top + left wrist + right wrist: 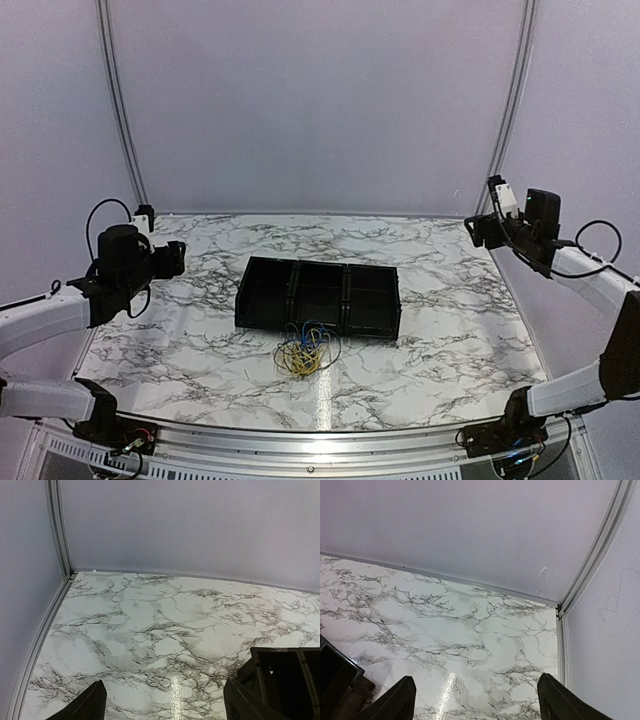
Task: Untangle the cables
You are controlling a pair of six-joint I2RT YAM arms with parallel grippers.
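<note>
Top external view: thin yellow-and-blue cables (305, 350) lie in one small looped tangle near the white marble counter (450, 330) front edge; left gripper (165, 707) and right gripper (475, 705) gape wide.

The table top (470, 330) was finished in glossy marble pattern, its near edge trimmed with metal rail (300, 437). The tray (318, 296) was seen as matt black plastic, the cables (303, 355) as plastic-coated.
</note>
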